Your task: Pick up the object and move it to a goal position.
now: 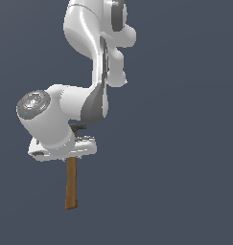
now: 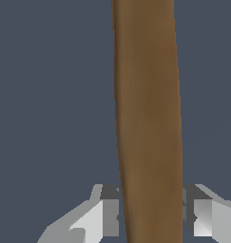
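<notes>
The hammer's brown wooden handle (image 1: 71, 184) sticks out from under the white hand in the exterior view, pointing toward the bottom of that picture. A bit of its dark metal head (image 1: 79, 127) shows just past the hand. My gripper (image 1: 71, 154) sits over the handle near the head end. In the wrist view the handle (image 2: 148, 95) runs straight between the two grey fingers (image 2: 110, 213), and both pads press against its sides. My gripper (image 2: 150, 216) is shut on the hammer handle.
The surface all around is a plain dark blue-grey (image 1: 175, 182). The white arm links (image 1: 96, 43) rise above the hand in the exterior view.
</notes>
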Tool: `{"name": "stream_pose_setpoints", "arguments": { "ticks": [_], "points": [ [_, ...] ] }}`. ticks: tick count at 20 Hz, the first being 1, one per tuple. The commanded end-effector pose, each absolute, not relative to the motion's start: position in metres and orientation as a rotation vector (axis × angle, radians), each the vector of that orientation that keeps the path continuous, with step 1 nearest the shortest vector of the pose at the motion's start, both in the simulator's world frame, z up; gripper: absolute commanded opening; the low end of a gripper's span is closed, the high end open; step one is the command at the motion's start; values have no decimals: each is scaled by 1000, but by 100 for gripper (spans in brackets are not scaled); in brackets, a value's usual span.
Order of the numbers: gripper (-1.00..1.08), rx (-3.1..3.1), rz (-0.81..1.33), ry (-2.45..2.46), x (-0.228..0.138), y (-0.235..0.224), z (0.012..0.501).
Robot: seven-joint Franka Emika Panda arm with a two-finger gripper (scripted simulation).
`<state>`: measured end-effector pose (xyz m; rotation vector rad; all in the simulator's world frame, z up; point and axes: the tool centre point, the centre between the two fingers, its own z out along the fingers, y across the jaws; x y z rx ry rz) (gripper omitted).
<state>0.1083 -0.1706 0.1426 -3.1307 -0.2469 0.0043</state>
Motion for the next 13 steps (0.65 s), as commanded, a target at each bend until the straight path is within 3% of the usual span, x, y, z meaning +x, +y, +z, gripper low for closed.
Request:
{"name": "stream_pose_setpoints", "arguments": {
  "ticks": [1, 13],
  "points": [
    [-100, -3131, 0, -250, 113, -182, 154],
    [-100, -3131, 0, -249, 120, -203, 168]
  ]
}}
